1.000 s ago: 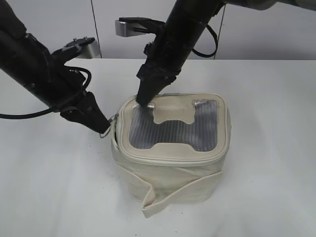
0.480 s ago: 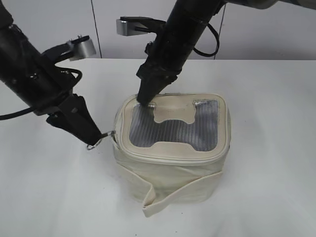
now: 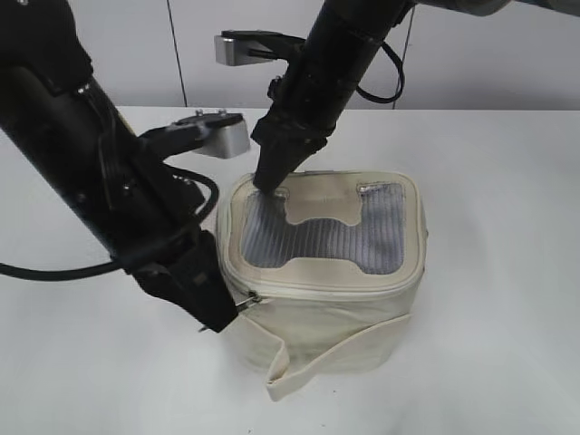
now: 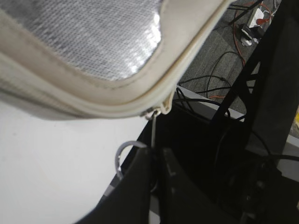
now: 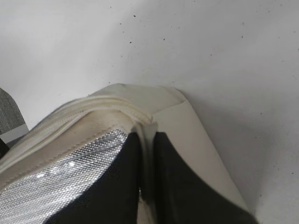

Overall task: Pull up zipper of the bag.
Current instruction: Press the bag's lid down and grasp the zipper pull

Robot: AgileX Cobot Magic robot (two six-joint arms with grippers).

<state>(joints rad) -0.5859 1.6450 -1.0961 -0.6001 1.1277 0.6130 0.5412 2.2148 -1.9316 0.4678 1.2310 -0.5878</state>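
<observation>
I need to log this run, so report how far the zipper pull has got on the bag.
Done: the zipper looks closed along the bag lid's left edge, with the slider now at the front-left corner. In hand: the left gripper pinches the slider's pull, while the right gripper pinches the bag's edge at the lid's back-left corner. Left: the front run; whether it is already closed, I cannot tell.

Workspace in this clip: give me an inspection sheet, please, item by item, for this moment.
Surface: white table, bare around the bag.
Bag: cream bag upright, mesh lid facing up.
Zipper: slider at the lid's front-left corner.
Clutter: nothing seen.
Left gripper: jaws shut on the slider's ring pull.
Right gripper: jaws shut, pinching the bag's edge at the lid's back-left corner.
Cables: black cable trailing over the table at left.
Surroundings: pale wall panels behind.
</observation>
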